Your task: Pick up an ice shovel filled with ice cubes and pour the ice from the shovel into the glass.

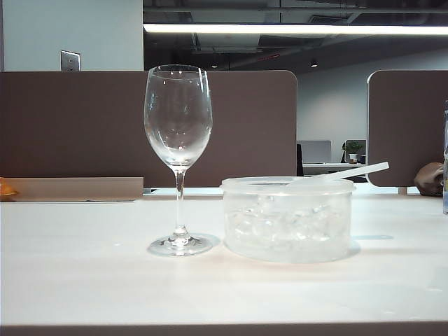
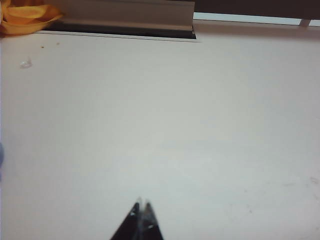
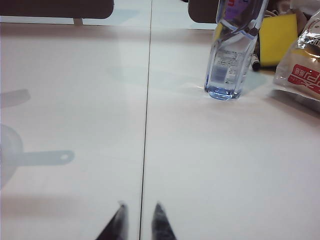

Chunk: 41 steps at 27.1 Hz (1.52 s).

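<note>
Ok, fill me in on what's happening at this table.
Nothing is being handled yet. The wine glass stands empty beside the plastic tub of ice cubes, with the ice shovel resting across its rim. The left gripper is shut and the right gripper slightly open, both over bare table.

Left end effector (image 2: 141, 206) tips together above bare white desk (image 2: 165, 115), orange object (image 2: 25, 17) at far edge, grey rail (image 2: 125, 12)

light: bright, overhead strip | shadows: soft | wrist views: slightly blurred
</note>
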Tool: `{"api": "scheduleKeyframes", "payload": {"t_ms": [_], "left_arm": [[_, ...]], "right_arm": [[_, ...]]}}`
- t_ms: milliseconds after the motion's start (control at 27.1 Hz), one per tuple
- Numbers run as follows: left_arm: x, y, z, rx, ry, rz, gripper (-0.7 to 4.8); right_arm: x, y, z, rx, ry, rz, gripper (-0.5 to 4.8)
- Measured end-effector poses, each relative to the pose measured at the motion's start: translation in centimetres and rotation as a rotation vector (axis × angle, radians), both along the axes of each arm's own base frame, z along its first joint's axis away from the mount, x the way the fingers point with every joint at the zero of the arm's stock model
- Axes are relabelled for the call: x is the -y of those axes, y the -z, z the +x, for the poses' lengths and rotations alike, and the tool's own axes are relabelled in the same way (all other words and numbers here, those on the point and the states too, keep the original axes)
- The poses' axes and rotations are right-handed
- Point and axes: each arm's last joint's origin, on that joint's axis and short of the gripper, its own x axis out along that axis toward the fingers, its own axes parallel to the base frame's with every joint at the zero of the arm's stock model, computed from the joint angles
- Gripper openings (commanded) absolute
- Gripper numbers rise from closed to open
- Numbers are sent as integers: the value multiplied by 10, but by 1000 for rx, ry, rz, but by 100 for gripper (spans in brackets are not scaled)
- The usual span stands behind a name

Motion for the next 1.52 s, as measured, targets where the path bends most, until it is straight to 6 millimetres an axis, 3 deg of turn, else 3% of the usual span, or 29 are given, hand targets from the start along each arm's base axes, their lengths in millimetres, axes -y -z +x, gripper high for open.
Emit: {"api": "scheduleKeyframes", "payload": {"t_ms": [111, 333, 407, 554, 739, 887, 1109, 1516], "left_arm": [[0, -3, -1, -26, 0, 0, -5], [6, -32, 1, -121, 68, 2, -5], [14, -53, 3, -159, 140, 8, -5], [32, -126, 9, -80, 309, 11, -6], [49, -162, 12, -113, 462, -2, -5], [67, -167, 15, -170, 620, -12, -5], [86, -158, 12, -282, 765, -32, -5], [88, -158, 10, -286, 786, -27, -5]], "right_arm": [[0, 0, 0, 0, 0, 0, 72], [0, 0, 0, 0, 0, 0, 72], [0, 0, 0, 0, 0, 0, 72], [0, 0, 0, 0, 0, 0, 72], [0, 0, 0, 0, 0, 0, 72], [0, 0, 0, 0, 0, 0, 72], [0, 0, 0, 0, -1, 0, 72], [0, 0, 0, 0, -1, 0, 72]]}}
